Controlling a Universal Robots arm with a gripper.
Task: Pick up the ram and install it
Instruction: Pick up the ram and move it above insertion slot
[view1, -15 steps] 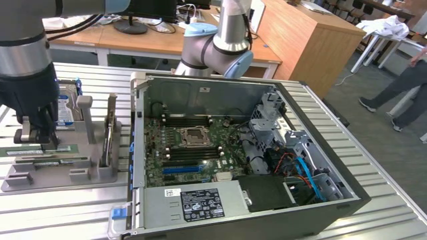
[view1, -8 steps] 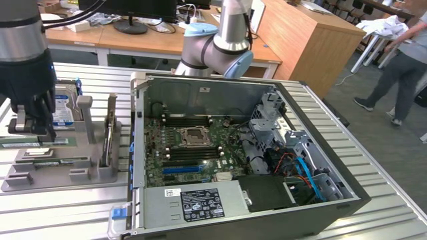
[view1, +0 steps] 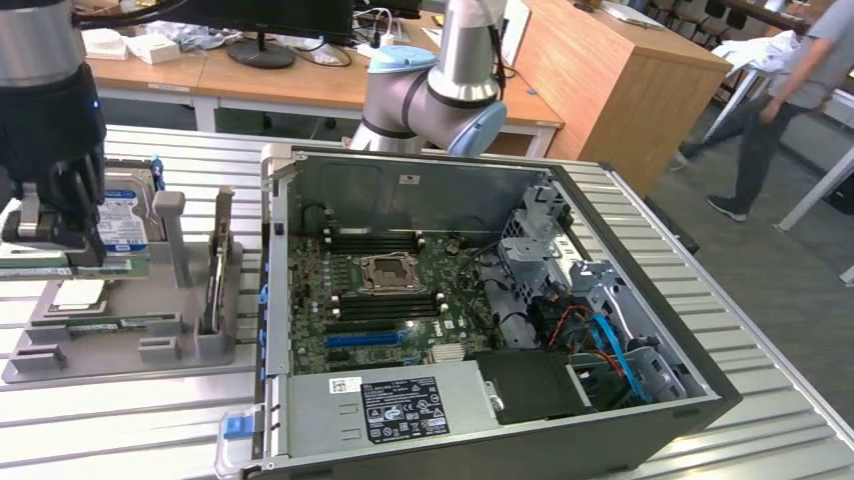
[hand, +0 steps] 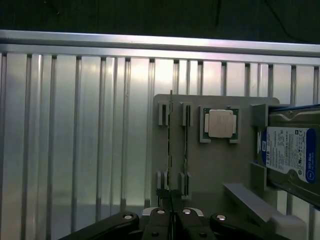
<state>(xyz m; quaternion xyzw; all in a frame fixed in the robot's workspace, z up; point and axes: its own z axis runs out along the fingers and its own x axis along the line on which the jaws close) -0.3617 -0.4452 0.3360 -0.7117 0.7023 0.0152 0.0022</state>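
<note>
One thin green circuit-board ram stick (hand: 171, 145) hangs edge-on above the grey plastic tray (hand: 215, 165) slots, black gripper (hand: 171, 214) clamped on it. Probably light, stiff but fragile, so I'd pinch the bare board edges only

This is a robotics lab set up inside a shared office or workshop. A grey-and-blue jointed robot arm (view1: 441, 90) stands at a ribbed aluminium worktable (view1: 134, 420) bearing an open black desktop computer case (view1: 641, 425) and a grey moulded parts fixture (view1: 120, 340). Behind it are long wooden desks (view1: 267, 75), a black monitor stand (view1: 260, 50) and a person (view1: 787, 90) walking across the grey floor.
</note>
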